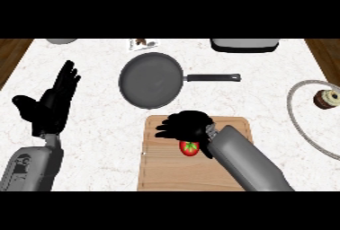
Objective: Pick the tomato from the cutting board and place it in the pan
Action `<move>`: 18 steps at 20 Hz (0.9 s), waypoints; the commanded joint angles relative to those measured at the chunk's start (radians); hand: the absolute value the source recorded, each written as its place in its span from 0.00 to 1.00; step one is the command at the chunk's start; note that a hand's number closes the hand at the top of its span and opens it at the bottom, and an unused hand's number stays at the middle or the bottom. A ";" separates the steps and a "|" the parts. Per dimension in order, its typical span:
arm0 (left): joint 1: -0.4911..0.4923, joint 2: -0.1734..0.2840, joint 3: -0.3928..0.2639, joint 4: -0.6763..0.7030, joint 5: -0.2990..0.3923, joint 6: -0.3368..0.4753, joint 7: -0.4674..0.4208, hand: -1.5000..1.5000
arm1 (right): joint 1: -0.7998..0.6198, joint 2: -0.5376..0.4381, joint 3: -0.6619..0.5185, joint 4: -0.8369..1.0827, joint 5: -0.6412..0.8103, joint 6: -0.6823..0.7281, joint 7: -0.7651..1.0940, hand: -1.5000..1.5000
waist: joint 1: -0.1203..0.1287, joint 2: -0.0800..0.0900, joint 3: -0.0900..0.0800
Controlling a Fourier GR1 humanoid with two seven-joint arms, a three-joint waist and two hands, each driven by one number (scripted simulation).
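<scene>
My left hand (pixel 48 105) rests open at the left, fingers straight and pointing up, thumb spread; its grey forearm rises from the lower edge. My right hand (pixel 186 127) is bent forward, fingers stretched out to the left; its forearm slants in from lower right.

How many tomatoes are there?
1. The tomato lies on the cutting board, just below the right hand. The hand and arm may hide another.

Plate (pixel 297 117) at right edge holding a small brown cake (pixel 327 99); grey appliance (pixel 243 44) at back
</scene>
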 commanded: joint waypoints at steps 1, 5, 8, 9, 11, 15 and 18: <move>0.026 -0.035 -0.033 -0.058 -0.040 0.029 0.024 0.50 | 0.018 0.010 -0.005 0.006 0.052 0.021 -0.024 0.00 | -0.002 -0.001 0.000; 0.006 -0.014 0.012 0.039 -0.020 -0.014 -0.042 0.50 | 0.010 -0.007 -0.027 0.085 0.081 -0.010 -0.103 0.00 | -0.002 0.000 0.000; 0.090 0.002 0.017 -0.091 0.004 -0.033 -0.009 0.50 | -0.006 -0.011 0.012 0.029 0.081 0.005 -0.176 1.00 | 0.002 -0.001 0.000; 0.047 0.007 0.041 -0.005 0.019 -0.051 -0.047 0.50 | -0.010 0.023 0.017 0.132 0.101 -0.093 -0.192 1.00 | 0.003 0.002 0.000; 0.097 -0.029 0.009 -0.001 -0.011 -0.036 -0.096 0.50 | -0.003 0.017 0.018 0.169 0.116 -0.138 -0.225 1.00 | 0.004 0.002 0.000; 0.073 -0.026 0.021 -0.038 -0.015 -0.030 -0.043 0.50 | 0.025 0.050 -0.016 0.087 0.147 -0.067 -0.197 1.00 | -0.002 -0.001 0.000; 0.057 -0.030 0.018 -0.079 -0.019 -0.021 0.022 0.50 | 0.048 0.074 -0.025 0.130 0.190 -0.142 -0.190 1.00 | -0.001 -0.001 0.000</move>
